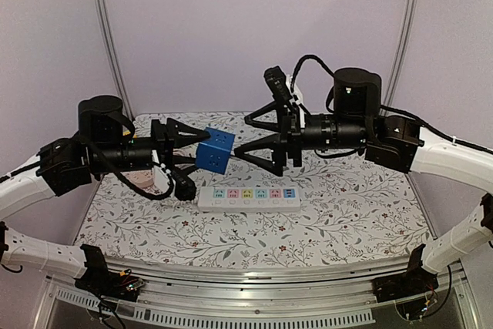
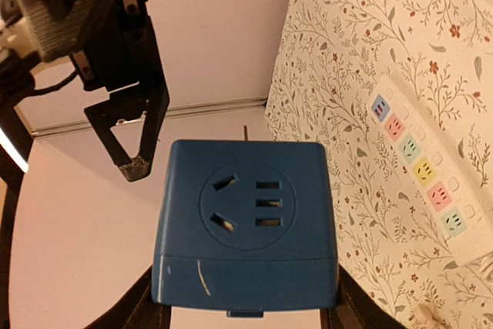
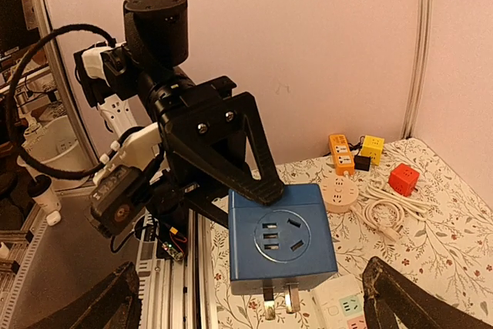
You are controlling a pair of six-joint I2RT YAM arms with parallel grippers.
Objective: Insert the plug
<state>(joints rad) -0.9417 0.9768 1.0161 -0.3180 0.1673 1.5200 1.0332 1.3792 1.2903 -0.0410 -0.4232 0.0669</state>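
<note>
The plug is a blue cube [image 1: 215, 151] with two metal prongs [image 3: 281, 298] pointing right, held in the air above the white power strip [image 1: 249, 198]. My left gripper [image 1: 202, 148] is shut on it from the left. In the left wrist view the plug [image 2: 245, 225] fills the space between the two fingers, and the power strip [image 2: 420, 167] lies to the right. My right gripper [image 1: 243, 136] stands open just right of the cube, not touching it. In the right wrist view its fingers [image 3: 424, 298] spread wide on either side of the plug [image 3: 281, 236].
At the table's left end lie an orange strip [image 3: 341, 152], a yellow cube [image 3: 372, 148], a red cube [image 3: 403, 179], a round pale socket [image 3: 339, 193] and a coiled white cable [image 3: 385, 209]. Aluminium frame posts [image 1: 108, 36] stand at the back corners.
</note>
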